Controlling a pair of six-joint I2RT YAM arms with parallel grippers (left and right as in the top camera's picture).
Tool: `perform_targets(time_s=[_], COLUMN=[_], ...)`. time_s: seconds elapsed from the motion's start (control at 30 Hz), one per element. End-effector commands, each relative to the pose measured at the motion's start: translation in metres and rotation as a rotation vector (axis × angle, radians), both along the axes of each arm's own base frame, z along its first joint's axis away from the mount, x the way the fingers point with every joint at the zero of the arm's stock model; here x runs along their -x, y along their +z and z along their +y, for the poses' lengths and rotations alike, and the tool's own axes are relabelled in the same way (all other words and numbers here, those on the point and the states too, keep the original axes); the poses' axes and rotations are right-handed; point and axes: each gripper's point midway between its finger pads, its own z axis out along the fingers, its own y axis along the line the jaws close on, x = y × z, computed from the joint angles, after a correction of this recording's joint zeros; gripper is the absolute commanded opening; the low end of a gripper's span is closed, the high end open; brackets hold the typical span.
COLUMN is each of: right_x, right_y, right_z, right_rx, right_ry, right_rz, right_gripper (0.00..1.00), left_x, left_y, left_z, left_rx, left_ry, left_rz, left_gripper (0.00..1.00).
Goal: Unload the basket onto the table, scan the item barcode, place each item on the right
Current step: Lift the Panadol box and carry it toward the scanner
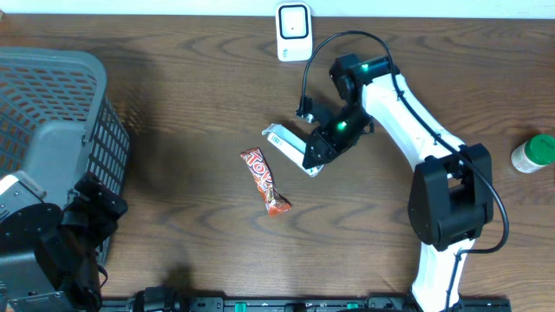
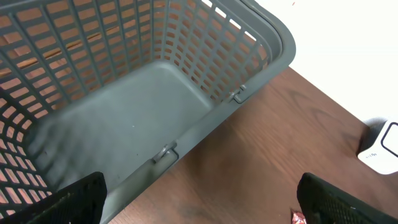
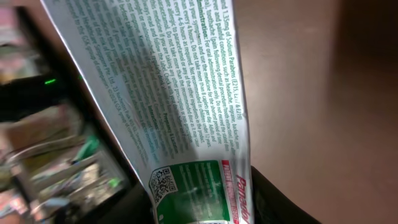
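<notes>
Right fingers (image 3: 283, 199): gripping medicine pack (image 1: 282, 139) by its end, leaving print exposed; barcode maybe hidden.
Scanner (image 1: 293, 32): apart, far bench edge.
Left fingers (image 2: 74, 199): spread wide, empty, by basket (image 2: 155, 106).

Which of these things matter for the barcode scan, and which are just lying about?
For the job: medicine box, right fingers gripping it, white scanner.
Lying about: candy bar, grey basket, green-capped bottle.

You see a wooden table (image 1: 191, 78): candy bar (image 1: 265, 180) near the right claw (image 1: 310, 159), white scanner (image 1: 294, 30) beyond it, basket (image 1: 52, 61) well apart.
</notes>
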Motion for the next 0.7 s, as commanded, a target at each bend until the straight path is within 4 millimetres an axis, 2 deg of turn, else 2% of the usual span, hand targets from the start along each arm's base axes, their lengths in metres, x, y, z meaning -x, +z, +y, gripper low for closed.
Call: perform_targets(time_s=[0.0, 0.1, 0.2, 0.43, 0.67], right_x=[0.014, 0.020, 0.017, 0.003, -0.003], right_y=[0.038, 0.049, 0.056, 0.059, 0.056], right_z=[0.019, 0.018, 0.014, -0.001, -0.003], right_rx=[-0.208, -0.280, -0.324, -0.350, -0.347], right_ry=[0.054, 0.052, 0.030, -0.036, -0.029], right_rz=[0.017, 0.052, 0.062, 0.056, 0.022], right_gripper=[0.38, 0.36, 0.36, 0.36, 0.34], left_x=[0.002, 0.002, 0.002, 0.002, 0.002], left_y=[0.001, 0.001, 0.001, 0.001, 0.001], left_z=[0.003, 0.003, 0.003, 0.003, 0.003], left_rx=[-0.012, -0.012, -0.012, -0.012, -0.012], left_ry=[0.013, 0.013, 0.013, 0.013, 0.013], left_rz=[0.003, 0.003, 0.003, 0.003, 0.003], left_gripper=[0.98, 0.98, 0.98, 0.98, 0.98])
